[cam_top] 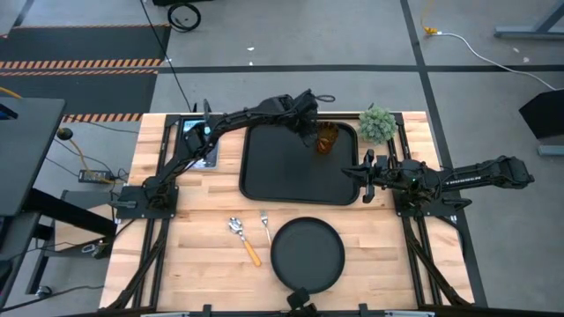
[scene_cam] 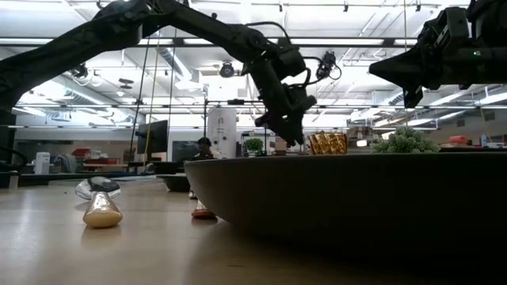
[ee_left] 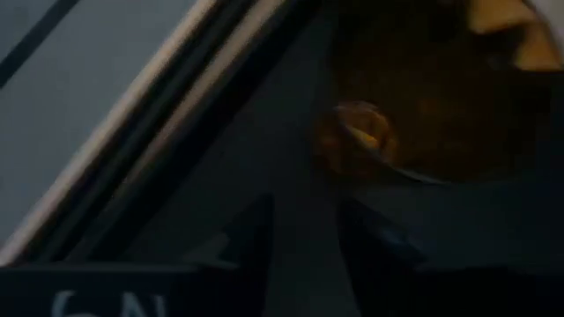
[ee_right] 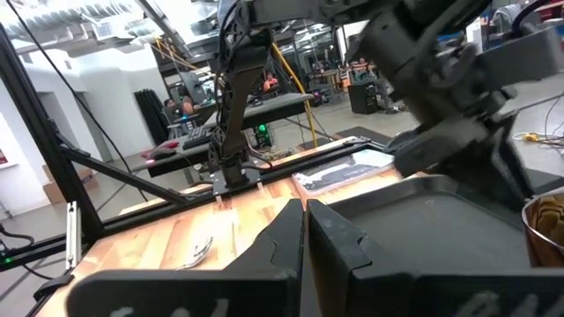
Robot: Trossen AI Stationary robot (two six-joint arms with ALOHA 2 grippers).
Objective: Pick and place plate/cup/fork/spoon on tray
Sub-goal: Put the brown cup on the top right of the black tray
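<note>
The amber cup point(cam_top: 328, 139) stands upright on its base in the far right corner of the black tray point(cam_top: 282, 167). It also shows in the low view point(scene_cam: 327, 143). My left gripper point(cam_top: 313, 123) hovers just to the cup's far left, a little above the tray, its fingers slightly open and apart from the cup. My right gripper point(cam_top: 363, 173) is shut and empty over the tray's right rim. The round black plate point(cam_top: 307, 253) lies flat on the table near the front edge. The spoon point(cam_top: 240, 232) and the fork point(cam_top: 264, 224) lie on the table to the plate's left.
A small green potted plant point(cam_top: 377, 123) stands at the table's far right, close to the cup and the tray's corner. A flat device point(cam_top: 199, 139) lies on the table left of the tray. Bare wood shows between the tray and the plate.
</note>
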